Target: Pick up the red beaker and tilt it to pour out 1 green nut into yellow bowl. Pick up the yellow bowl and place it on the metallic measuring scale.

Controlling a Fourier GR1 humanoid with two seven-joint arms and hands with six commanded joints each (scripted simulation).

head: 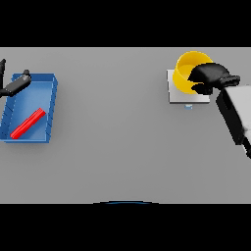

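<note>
A: Where is the bowl?

B: Upper right of the frame. It is yellow, and it sits over the scale, a pale square plate whose left and lower edges show from under it. The bowl looks tilted, its opening turned toward the back.

A: Is a hand on it?

B: Yes. The right hand is at the bowl's right side, its dark fingers curled round the rim, one part above and one below the edge. The white and grey arm runs from it down to the right edge of the frame.

A: And the beaker?

B: At the left of the frame. It is red and lies on its side, slanting from lower left to upper right, inside a blue tray. Bowl and beaker are well apart, with bare grey table between them.

A: Can you see a green nut?

B: I cannot make one out, in the bowl or in the beaker.

A: The left hand?

B: At the upper left, over the tray's top left corner, apart from the beaker. Its fingers look straight, closed on nothing.

A: Anything else near the scale?

B: A small bluish mark just below its lower edge; I cannot tell what it is.
</note>
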